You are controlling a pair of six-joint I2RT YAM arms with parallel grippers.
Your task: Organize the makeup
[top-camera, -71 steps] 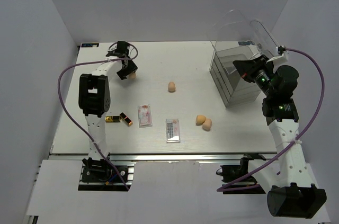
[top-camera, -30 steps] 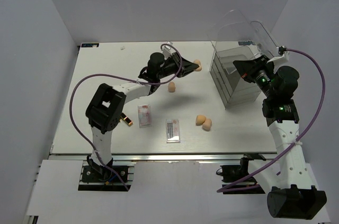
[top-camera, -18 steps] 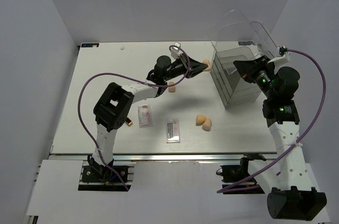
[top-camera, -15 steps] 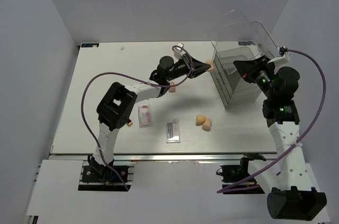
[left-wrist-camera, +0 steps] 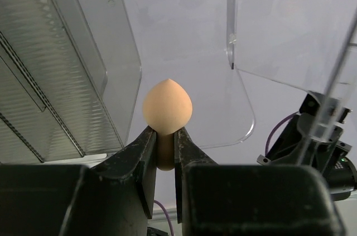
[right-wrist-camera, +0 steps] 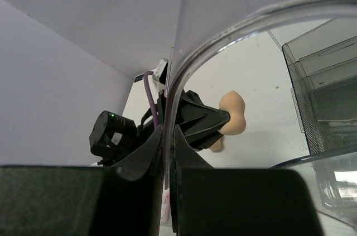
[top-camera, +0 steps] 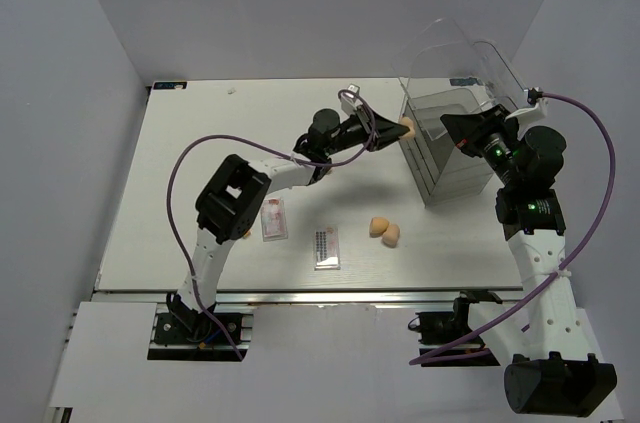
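My left gripper (top-camera: 392,127) is shut on a peach sponge (top-camera: 406,126), held in the air right at the open front of the clear drawer box (top-camera: 440,158). In the left wrist view the sponge (left-wrist-camera: 167,105) sticks out of the gripper (left-wrist-camera: 162,133). My right gripper (top-camera: 457,130) is shut on the box's raised clear lid (top-camera: 450,53), whose edge (right-wrist-camera: 234,35) runs between its jaws (right-wrist-camera: 167,131). Two more sponges (top-camera: 385,230) lie together mid-table. The pinkish palette (top-camera: 273,218) and the dark-rowed palette (top-camera: 326,245) lie flat. The lipsticks are hidden behind my left arm.
Another sponge (right-wrist-camera: 216,144) peeks out under my left gripper in the right wrist view. The drawer box stands at the back right with grey drawers (left-wrist-camera: 50,80). My left arm stretches across the middle of the table.
My left gripper has swung from the table's back left across to the drawer box, carrying the sponge. The right arm and the lid have not moved.
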